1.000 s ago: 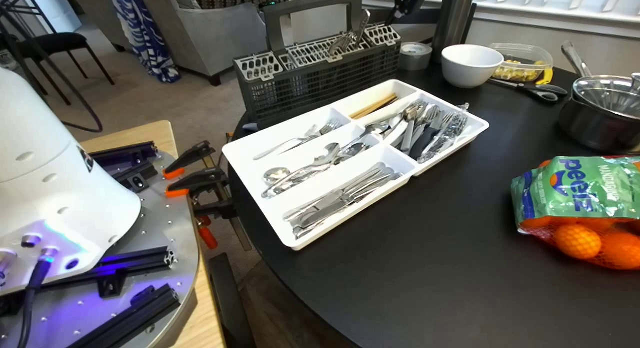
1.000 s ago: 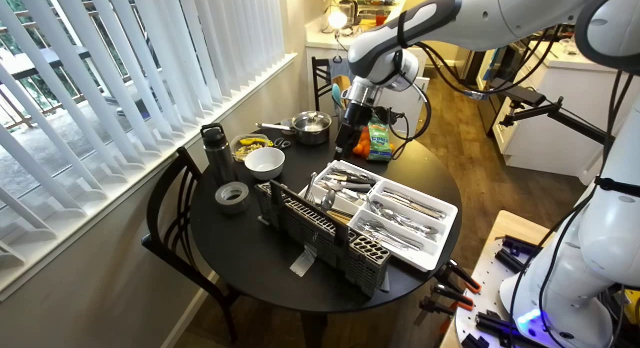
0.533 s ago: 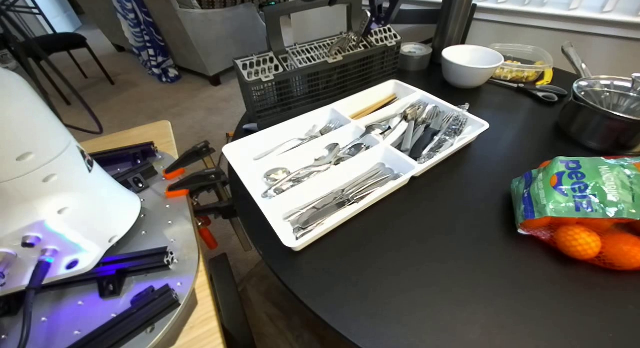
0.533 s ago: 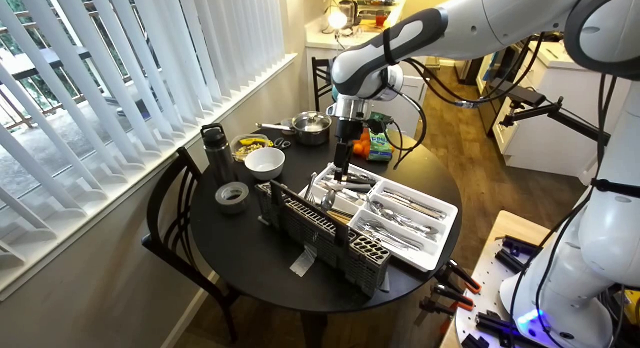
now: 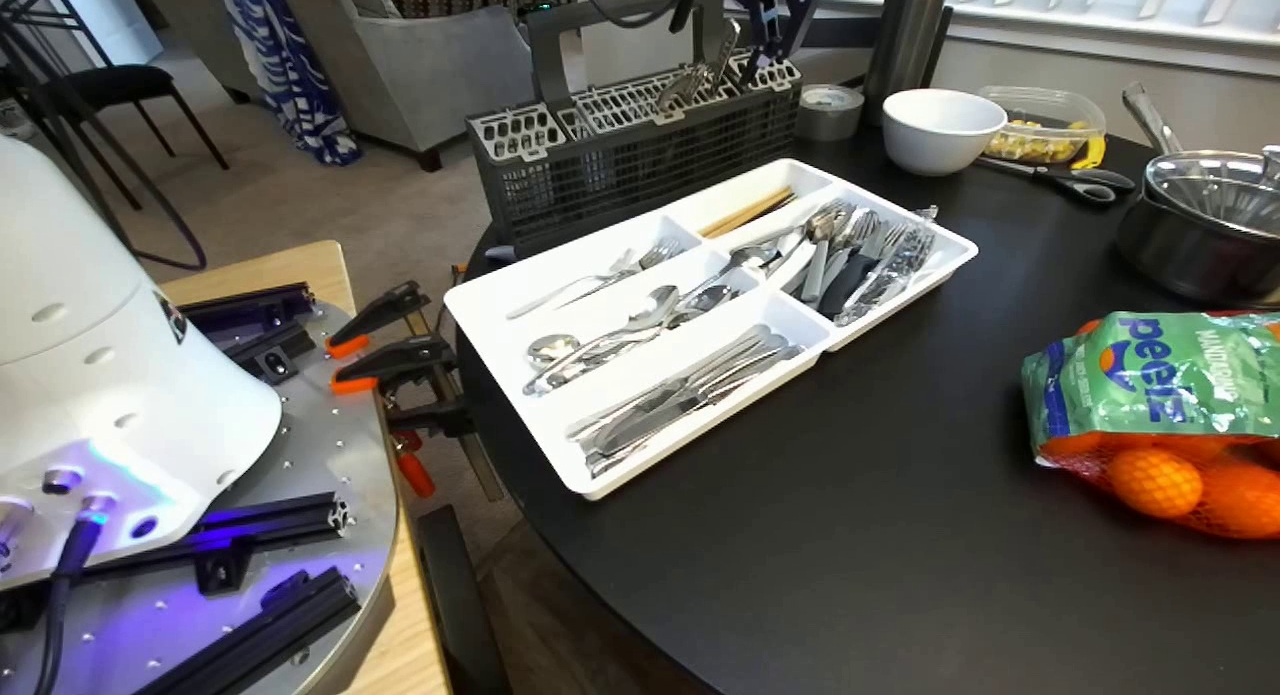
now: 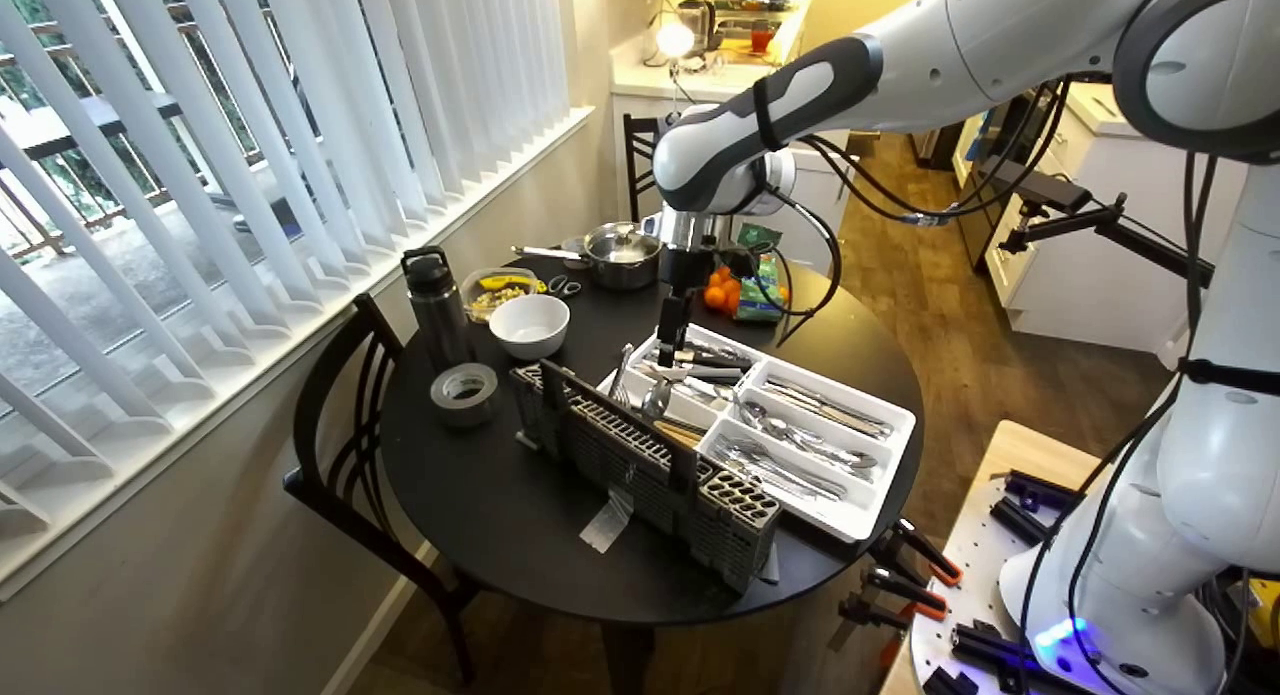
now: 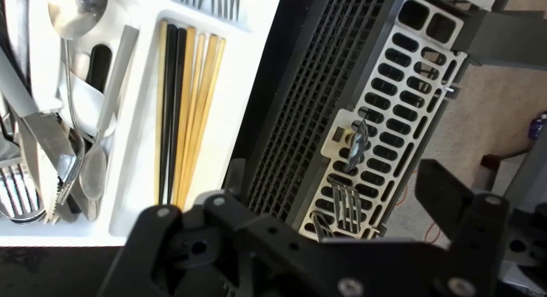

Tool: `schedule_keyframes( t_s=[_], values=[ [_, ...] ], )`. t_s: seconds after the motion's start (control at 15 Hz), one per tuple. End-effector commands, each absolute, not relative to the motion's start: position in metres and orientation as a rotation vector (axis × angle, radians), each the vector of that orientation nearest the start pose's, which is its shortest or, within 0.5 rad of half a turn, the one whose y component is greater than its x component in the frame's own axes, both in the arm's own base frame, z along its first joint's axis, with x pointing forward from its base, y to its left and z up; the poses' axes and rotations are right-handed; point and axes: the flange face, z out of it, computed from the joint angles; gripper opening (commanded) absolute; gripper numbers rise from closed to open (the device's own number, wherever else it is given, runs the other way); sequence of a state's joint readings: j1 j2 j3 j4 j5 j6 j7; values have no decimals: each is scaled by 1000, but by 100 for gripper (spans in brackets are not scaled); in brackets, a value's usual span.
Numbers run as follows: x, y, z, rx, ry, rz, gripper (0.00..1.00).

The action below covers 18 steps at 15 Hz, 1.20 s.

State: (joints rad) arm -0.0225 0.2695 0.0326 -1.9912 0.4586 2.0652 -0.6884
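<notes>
At the left in an exterior view, a dark grey plastic basket (image 5: 640,145) is stood on a round black table (image 5: 900,525), with a shiny metal fork (image 7: 348,207) and a shiny metal spoon (image 6: 656,399) set in its slots. Near its right end a black two-fingered gripper (image 7: 333,177) is held, its jaws spread wide apart. Next, a wide white plastic tray (image 5: 485,305) is shared by silver forks (image 5: 657,254), spoons (image 5: 552,349) and knives (image 5: 650,425), thin tan and black chopsticks (image 5: 745,213), and mixed cutlery (image 5: 850,275), each in its own part. A round white bowl (image 5: 943,130) is placed beyond. Yellow food (image 5: 1040,145) is held in a clear plastic tub (image 5: 1093,117), and a dark metal pot (image 5: 1190,250) is covered by a round glass lid (image 5: 1215,190).

Around these, a fat grey roll of tape (image 5: 828,122), a tall dark metal bottle (image 5: 905,50), black-handled scissors (image 5: 1058,178) and a green and red net bag (image 5: 1190,375) of oranges (image 5: 1155,482) are spread. In an exterior view, part of the tray is hidden by the basket's tall handle (image 6: 683,473).

Tiny square holes are cut in the basket's walls, long rounded ones in its top.
</notes>
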Motion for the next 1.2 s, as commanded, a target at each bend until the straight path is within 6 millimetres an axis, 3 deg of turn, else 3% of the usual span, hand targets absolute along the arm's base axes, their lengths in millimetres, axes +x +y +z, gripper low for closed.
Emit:
schedule_keyframes(
  t_s=[0.0,0.13,0.33,0.53,1.13],
  values=[
    [581,28,318,-2646,-587,72,100],
    [579,28,313,-2644,-583,71,100],
    [574,34,282,-2575,-557,20,100],
    [565,42,262,-2484,-496,-10,100],
    [513,89,258,-2450,-595,-356,100]
  ],
)
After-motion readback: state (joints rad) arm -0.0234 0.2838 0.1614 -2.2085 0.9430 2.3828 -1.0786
